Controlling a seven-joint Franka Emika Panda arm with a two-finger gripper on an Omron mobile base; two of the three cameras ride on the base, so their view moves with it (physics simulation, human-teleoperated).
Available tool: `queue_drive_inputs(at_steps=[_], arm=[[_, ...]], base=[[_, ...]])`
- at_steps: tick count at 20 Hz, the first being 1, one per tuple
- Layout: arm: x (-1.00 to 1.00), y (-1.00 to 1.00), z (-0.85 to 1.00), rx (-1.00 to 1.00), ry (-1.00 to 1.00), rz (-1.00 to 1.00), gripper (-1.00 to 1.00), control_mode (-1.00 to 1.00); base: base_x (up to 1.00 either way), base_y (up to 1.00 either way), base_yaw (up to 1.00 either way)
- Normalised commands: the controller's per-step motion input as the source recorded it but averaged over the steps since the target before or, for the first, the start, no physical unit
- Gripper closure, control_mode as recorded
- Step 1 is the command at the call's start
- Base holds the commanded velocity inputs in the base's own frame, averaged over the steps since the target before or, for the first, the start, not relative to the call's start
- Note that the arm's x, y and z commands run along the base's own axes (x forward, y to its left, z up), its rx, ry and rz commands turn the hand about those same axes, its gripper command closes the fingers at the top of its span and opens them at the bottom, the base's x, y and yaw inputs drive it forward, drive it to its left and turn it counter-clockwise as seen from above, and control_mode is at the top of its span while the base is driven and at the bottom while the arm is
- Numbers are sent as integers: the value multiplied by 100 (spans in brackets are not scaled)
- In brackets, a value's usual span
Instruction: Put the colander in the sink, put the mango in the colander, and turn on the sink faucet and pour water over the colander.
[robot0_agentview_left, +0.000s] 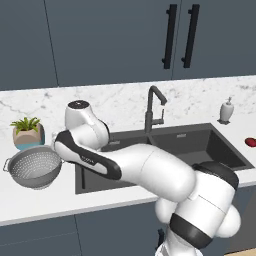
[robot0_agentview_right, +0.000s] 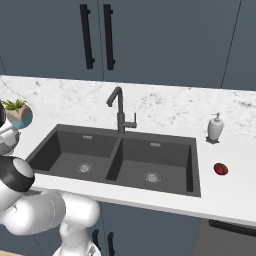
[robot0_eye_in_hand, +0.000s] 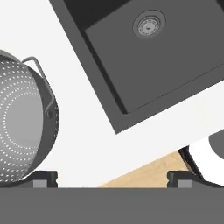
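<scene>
Jaws: gripper (robot0_eye_in_hand: 112, 178) spread wide, holding nothing, above the desk's (robot0_agentview_left: 30, 200) front edge.
Colander (robot0_agentview_left: 34, 167): upright on the desk at 9 o'clock of the sink (robot0_agentview_left: 220, 150), just beside it.
Mango (robot0_agentview_right: 220, 169): on the desk at 3 o'clock of the sink.
Plant (robot0_agentview_left: 27, 131): behind the colander.
Faucet (robot0_agentview_left: 152, 107): at the sink's 12 o'clock.
Dispenser (robot0_agentview_right: 215, 127): behind the mango.

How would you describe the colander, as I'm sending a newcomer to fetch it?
Start at the dark grey double-basin sink and move along the white counter to its left end. There sits the silver-grey perforated metal colander, in front of the small potted plant. It is a pierced bowl with side handles.
</scene>
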Motion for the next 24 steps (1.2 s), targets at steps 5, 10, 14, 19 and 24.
queue_drive_inputs(at_steps=[5,10,14,19,24], arm=[[25,30,-13,13,0,1,-100,-100],[25,37,-29,5,0,5,-100,-100],[13,20,-30,0,0,7,-100,-100],[20,11,-23,0,2,4,-100,-100],[18,14,-25,0,3,2,-100,-100]], base=[[0,0,0],[0,0,0],[0,0,0],[0,0,0],[0,0,0]])
